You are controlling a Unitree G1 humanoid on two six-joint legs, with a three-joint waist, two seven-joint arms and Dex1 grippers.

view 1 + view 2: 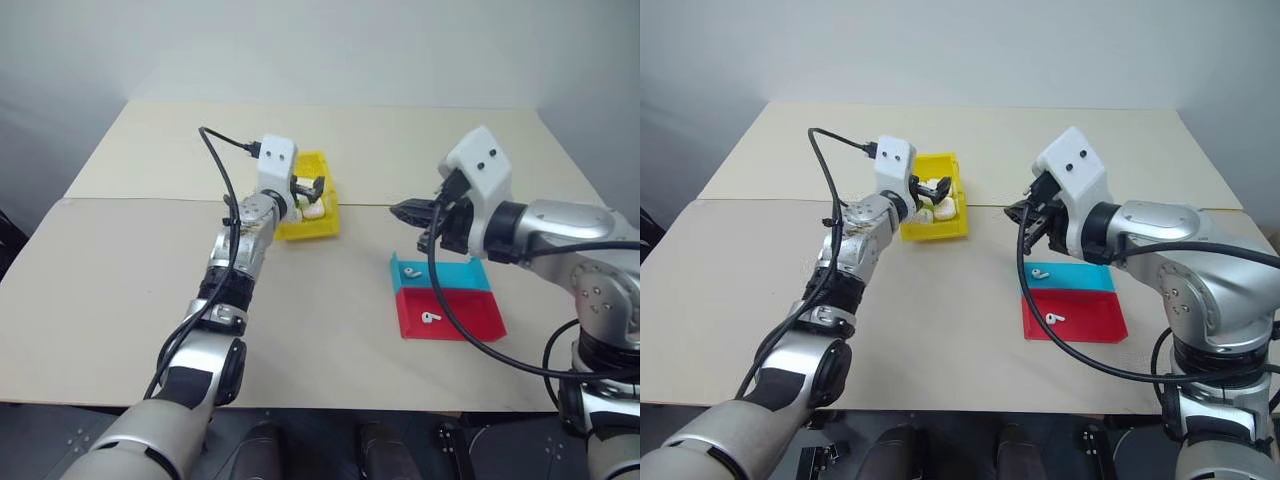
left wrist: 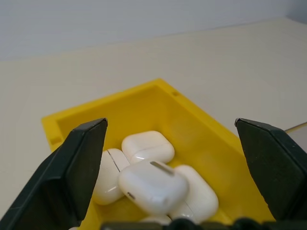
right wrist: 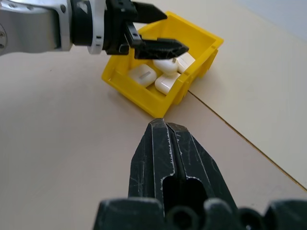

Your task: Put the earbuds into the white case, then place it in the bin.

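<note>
Fingers first: left gripper (image 2: 168, 158) is spread wide over the bin (image 1: 322, 228), nothing between the pads; right gripper (image 3: 169, 139) is pressed fully shut and empty, hovering above the table (image 1: 120, 270) between bin and tray.

Biggest to smallest:
- Table: two beige tops butted together, seam running under the bin.
- Tray (image 1: 470, 318): flat, teal half and red half, on the robot's right, well apart from the bin.
- Bin: yellow, several white cases piled inside. Topmost white case (image 2: 153, 186) lies lid shut, directly under the open left fingers, resting on the others.
- Earbuds: one on the teal half (image 1: 411, 272), one on the red half (image 1: 431, 319), both loose.

Step, as I read it: drop into the bin looks just done, case is released. The two buds on the tray look like the next set, though no empty case is visible outside the bin.

Next move calls for lifting the left gripper straight up clear of the walls without nudging the pile.

Writing/brands: none readable on anything.
</note>
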